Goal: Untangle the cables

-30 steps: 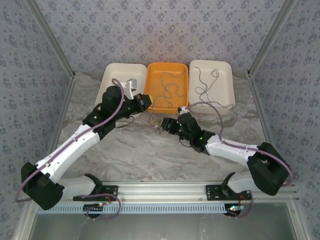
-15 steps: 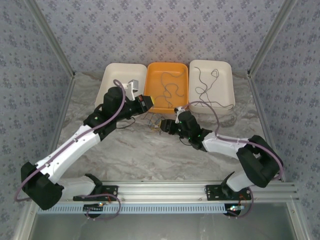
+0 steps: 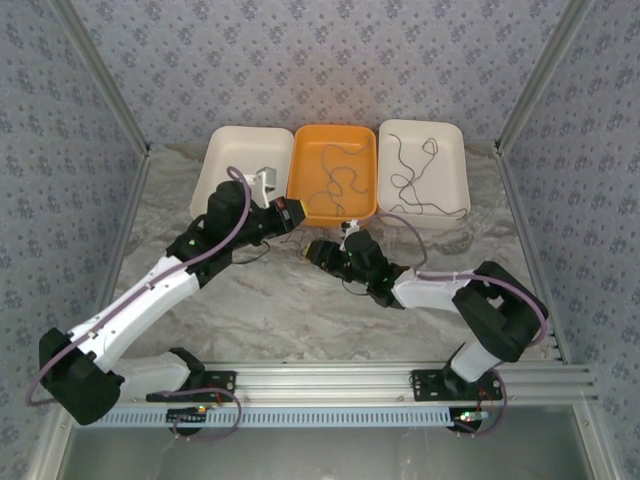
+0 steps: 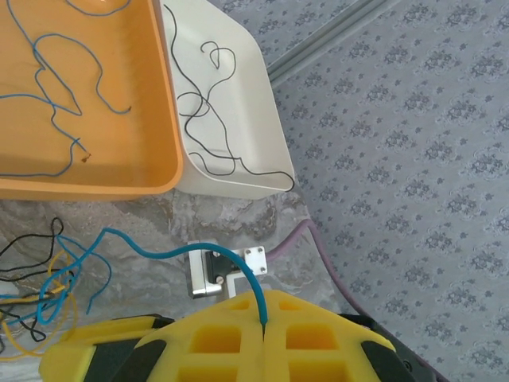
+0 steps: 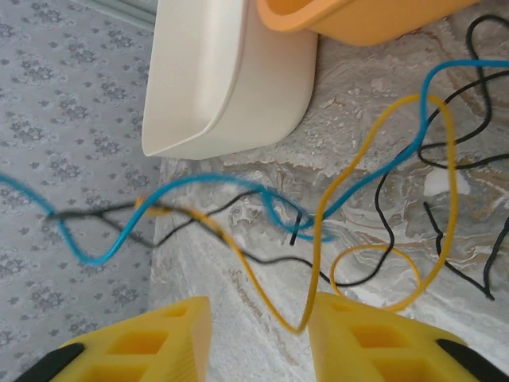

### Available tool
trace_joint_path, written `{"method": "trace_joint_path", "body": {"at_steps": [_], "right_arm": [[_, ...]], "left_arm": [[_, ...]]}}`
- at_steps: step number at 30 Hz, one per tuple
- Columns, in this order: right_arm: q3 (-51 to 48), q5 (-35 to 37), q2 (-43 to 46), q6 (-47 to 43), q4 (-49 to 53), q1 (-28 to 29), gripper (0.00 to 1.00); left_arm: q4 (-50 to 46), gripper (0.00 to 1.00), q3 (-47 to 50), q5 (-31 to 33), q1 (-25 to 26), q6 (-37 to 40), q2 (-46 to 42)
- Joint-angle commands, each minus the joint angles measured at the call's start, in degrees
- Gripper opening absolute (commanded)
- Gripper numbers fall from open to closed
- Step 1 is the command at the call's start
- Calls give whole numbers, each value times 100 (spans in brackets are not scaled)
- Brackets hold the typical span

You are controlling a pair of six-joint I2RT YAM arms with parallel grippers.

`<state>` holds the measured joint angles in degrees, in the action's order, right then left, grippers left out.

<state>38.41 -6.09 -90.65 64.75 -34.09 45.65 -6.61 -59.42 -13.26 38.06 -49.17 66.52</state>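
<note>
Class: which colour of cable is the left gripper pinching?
The blue cable, clamped in the shut left gripper; the black cable and yellow cable run free of it.

The top external camera hangs high above and behind the aluminium rail [image 3: 330, 378]. It faces forward and down, far enough back to take in the whole table [image 3: 300, 310] and all three trays at its far edge.

The left wrist camera sits close behind the left gripper [image 4: 262, 301] and looks over it at the orange tray [image 4: 95, 181] and the right-hand white tray [image 4: 266, 135].

The right wrist camera rides low behind the right gripper [image 5: 258, 322], near the tabletop, facing the left-hand white tray [image 5: 231, 79].

All three views share the orange tray and the cables [image 5: 294, 227] lying on the table before it.
</note>
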Motion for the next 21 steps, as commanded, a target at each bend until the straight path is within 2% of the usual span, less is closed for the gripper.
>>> {"method": "trace_joint_path", "body": {"at_steps": [1, 4, 5, 7, 8, 12, 17, 21], "right_arm": [[201, 151, -190, 329, -52, -63, 35], [223, 158, -324, 390, -218, -147, 31], [227, 162, -341, 395, -254, -165, 25], [304, 195, -333, 372, -171, -196, 6], [319, 202, -309, 363, -114, -192, 1], [120, 350, 160, 58, 671, -219, 0], [-742, 234, 1073, -279, 1529, -716, 0], [-699, 156, 2079, -1141, 3120, -1146, 0]], "left_arm": [[93, 0, -3, 69, 60, -14, -227], [38, 0, -34, 51, 61, -10, -253], [8, 0, -33, 56, 61, -3, -262], [-68, 0, -26, 126, 61, 19, -304], [-147, 0, -46, 195, 54, 50, -336], [-844, 0, -343, 597, -200, 290, -497], [-1497, 0, -807, 305, -1548, 362, -656], [-1802, 0, -1141, -109, -2292, 557, -507]]}}
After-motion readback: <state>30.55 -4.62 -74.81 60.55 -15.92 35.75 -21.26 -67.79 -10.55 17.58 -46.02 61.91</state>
